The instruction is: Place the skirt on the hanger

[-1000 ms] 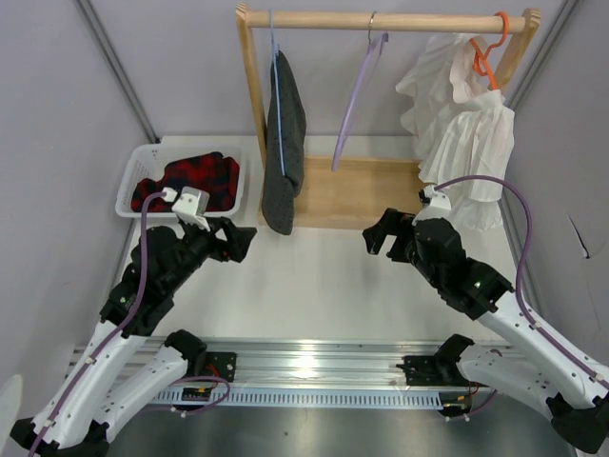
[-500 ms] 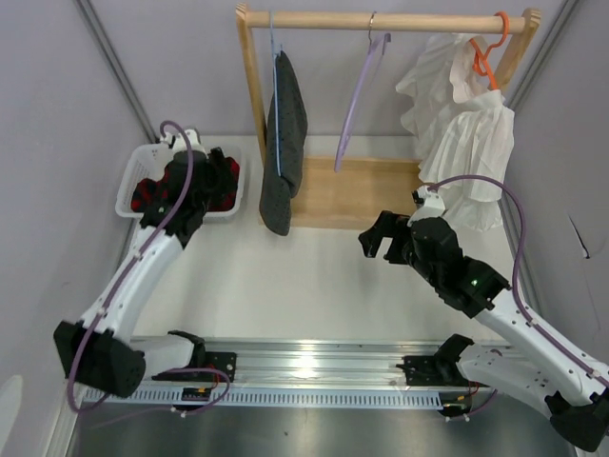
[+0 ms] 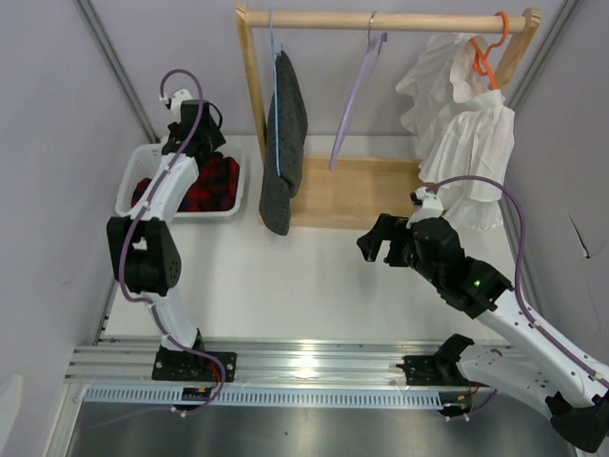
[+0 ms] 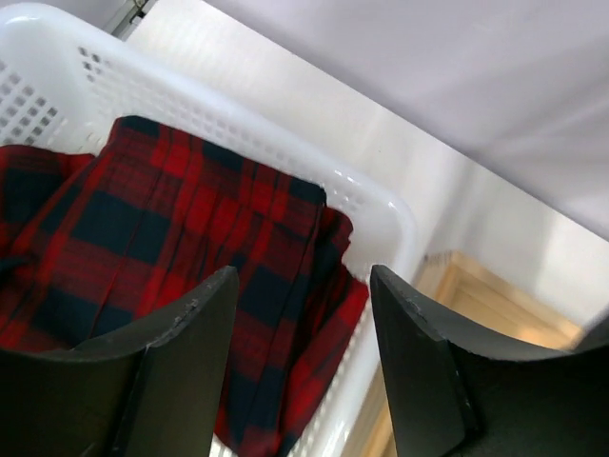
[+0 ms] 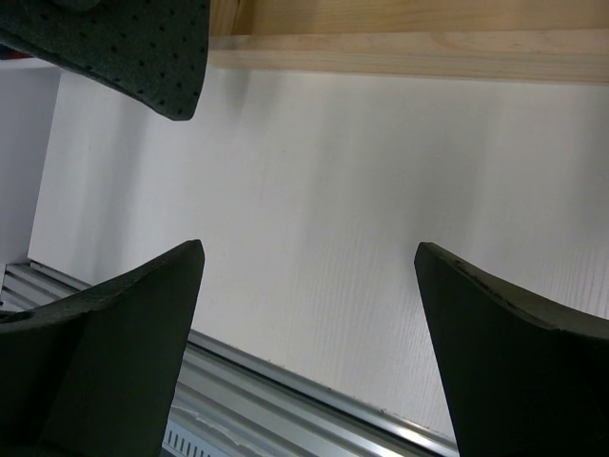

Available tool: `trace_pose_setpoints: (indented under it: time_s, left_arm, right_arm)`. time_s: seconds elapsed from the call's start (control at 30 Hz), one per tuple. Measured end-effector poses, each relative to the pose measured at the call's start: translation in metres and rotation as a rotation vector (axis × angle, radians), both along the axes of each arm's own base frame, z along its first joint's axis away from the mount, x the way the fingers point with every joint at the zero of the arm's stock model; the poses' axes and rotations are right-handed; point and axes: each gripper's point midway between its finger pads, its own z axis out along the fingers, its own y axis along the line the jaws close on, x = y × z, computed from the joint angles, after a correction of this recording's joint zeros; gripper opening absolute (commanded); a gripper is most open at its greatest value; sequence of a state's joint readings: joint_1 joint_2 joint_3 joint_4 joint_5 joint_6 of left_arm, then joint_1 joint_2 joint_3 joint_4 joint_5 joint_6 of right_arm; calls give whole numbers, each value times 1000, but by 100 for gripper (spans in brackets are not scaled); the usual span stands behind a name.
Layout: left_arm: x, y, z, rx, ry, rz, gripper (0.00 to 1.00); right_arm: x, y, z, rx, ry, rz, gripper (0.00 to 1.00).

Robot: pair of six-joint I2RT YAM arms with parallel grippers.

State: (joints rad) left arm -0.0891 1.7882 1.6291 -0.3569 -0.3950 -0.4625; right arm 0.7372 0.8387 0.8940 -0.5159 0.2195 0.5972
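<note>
The red-and-navy plaid skirt lies crumpled in a white basket at the back left. In the left wrist view the skirt fills the basket just beyond my fingers. My left gripper is open and empty, hovering over the basket's far side, its jaws apart above the skirt's right edge. The lilac hanger hangs bare by its metal hook from the wooden rail. My right gripper is open and empty over mid-table; in its wrist view only white tabletop lies between the fingers.
A wooden rack with a base board stands at the back. A dark grey speckled garment hangs on a light blue hanger on its left; its hem shows in the right wrist view. A white ruffled garment hangs on an orange hanger at the right.
My left arm has swung from the front left of the table out to the basket and now reaches over it. The right gripper has barely shifted.
</note>
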Motion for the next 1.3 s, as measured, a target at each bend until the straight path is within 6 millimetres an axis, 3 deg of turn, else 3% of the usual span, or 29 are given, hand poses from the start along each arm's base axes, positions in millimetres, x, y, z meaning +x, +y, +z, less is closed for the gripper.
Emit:
trace_pose_setpoints:
  time_s: [0.13, 0.37, 0.67, 0.9, 1.3]
  left_arm:
    - [23, 1, -34, 13, 61, 12, 62]
    - [43, 5, -89, 45, 159, 36, 62]
    - [54, 11, -126, 74, 229, 66, 61]
    - [56, 11, -143, 85, 263, 80, 61]
    - [58, 6, -144, 78, 267, 70, 68]
  right_arm:
    - [0, -1, 3, 1, -5, 2, 99]
    - [-3, 2, 3, 10, 0, 20, 99]
    - [-3, 4, 2, 11, 6, 30, 99]
    - [-1, 7, -2, 1, 15, 35, 100]
    - [0, 9, -3, 5, 14, 44, 99]
